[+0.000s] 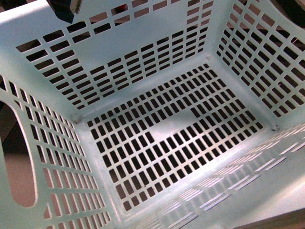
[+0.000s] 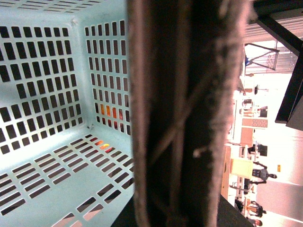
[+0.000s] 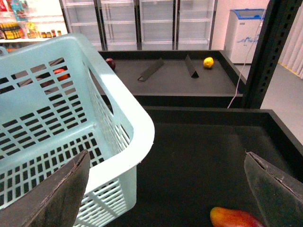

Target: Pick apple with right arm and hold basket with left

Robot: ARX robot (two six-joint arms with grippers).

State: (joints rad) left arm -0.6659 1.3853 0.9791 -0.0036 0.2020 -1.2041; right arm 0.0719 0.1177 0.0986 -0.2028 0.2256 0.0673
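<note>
Right wrist view: the right tool [image 3: 166, 154] is spread, empty; the glossy round red apple [image 3: 59, 73] sits well ahead of it, glimpsed through the pale mint-green slotted plastic basket [image 3: 137, 126]. Whether the left tool clasps the grey-brown ribbed handle [image 2: 180, 113] cannot be told. Picking remains.

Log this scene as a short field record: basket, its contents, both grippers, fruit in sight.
basket: pale mint-green, slotted
contents: nothing visible inside
handle: grey-brown, ribbed, fills the left wrist view
right gripper: open, empty, over the near tray beside the basket
left gripper: state not discernible
fruit: red-yellow fruit on near tray; yellow fruit and dark round fruit on far tray
apple: not surely identified; something red shows through basket slots
</note>
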